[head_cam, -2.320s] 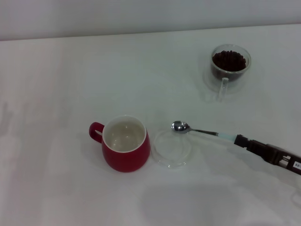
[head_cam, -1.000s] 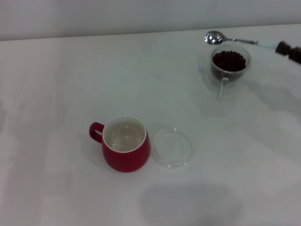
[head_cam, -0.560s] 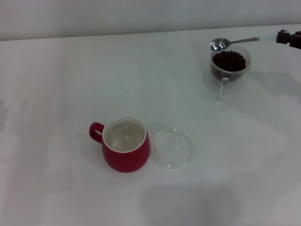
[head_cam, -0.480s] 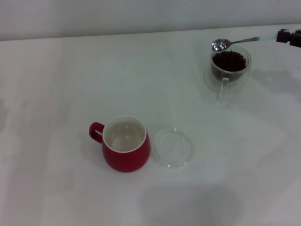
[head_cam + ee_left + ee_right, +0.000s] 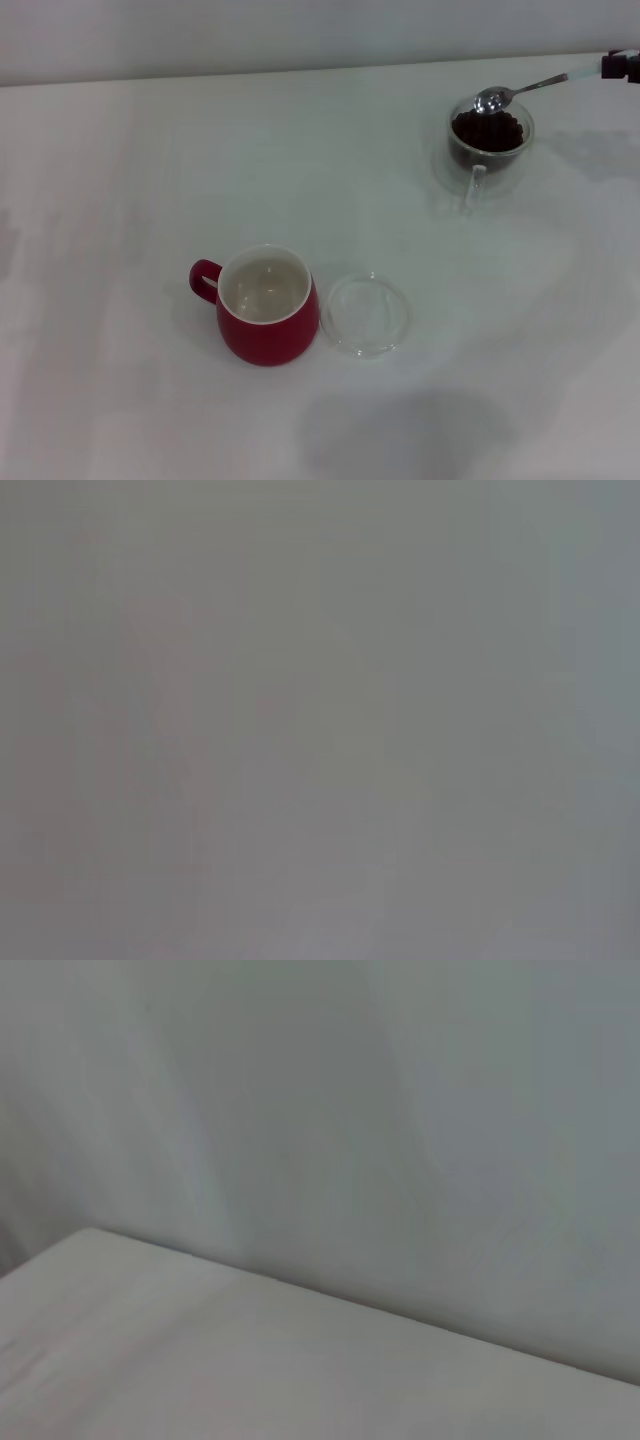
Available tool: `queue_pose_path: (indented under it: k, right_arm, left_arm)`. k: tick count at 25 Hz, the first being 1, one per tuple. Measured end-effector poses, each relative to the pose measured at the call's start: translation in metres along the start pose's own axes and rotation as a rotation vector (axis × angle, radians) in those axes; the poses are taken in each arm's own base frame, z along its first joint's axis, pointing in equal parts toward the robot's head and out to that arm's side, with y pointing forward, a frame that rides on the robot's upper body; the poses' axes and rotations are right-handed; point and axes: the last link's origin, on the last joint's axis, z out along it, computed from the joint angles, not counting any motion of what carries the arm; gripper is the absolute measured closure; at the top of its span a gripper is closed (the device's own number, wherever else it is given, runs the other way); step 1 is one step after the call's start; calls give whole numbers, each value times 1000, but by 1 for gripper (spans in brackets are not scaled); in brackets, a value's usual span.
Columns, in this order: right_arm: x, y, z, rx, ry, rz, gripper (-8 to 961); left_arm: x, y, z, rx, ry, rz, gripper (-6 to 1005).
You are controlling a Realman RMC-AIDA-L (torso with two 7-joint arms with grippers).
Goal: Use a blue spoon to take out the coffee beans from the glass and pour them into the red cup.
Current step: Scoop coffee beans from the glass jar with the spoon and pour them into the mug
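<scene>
Blue spoon (image 5: pixel 520 90) is held at its handle end by the right gripper (image 5: pixel 618 65), which shows only as a dark tip at the far right edge of the head view. The gripper pinches the pale blue handle; the metal neck slopes down and away from it, toward the robot's left. The shiny spoon bowl sits at the far rim of the glass (image 5: pixel 489 140), low over the coffee beans (image 5: pixel 487 128) — cannot tell whether it touches them or has any beans in it.

The glass stands upright on the white surface (image 5: pixel 150 180), just below and to the left of the gripper, with the dark beans heaped up close to its rim. Its clear handle points toward the robot, down from the spoon.

Red cup (image 5: pixel 266 306) is well apart from the gripper, far toward the robot's left and much nearer the robot's body. It stands upright, white inside visible with no beans in it, loop handle turned to the side away from the gripper. A flat clear saucer (image 5: pixel 366 314) lies just beside the cup on the gripper's side, close to touching the cup's wall — cannot tell if they make contact.

Left gripper is not visible in the head view; the left wrist view is a plain grey blur. The right wrist view shows only a wall (image 5: pixel 400 1110) and a strip of pale surface, no fingers.
</scene>
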Motion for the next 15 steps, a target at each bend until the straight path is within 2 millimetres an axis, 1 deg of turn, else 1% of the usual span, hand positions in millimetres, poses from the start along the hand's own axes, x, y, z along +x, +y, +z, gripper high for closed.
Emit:
queue_pose_path:
  k: [8, 15]
  right_arm:
    - [-4, -7, -3, 34, 45, -33, 807]
    - [-1, -10, 1, 57, 95, -49, 806]
  left_arm:
    - [1, 0, 2, 9, 7, -5, 107]
    - [1, 2, 4, 4, 10, -7, 106]
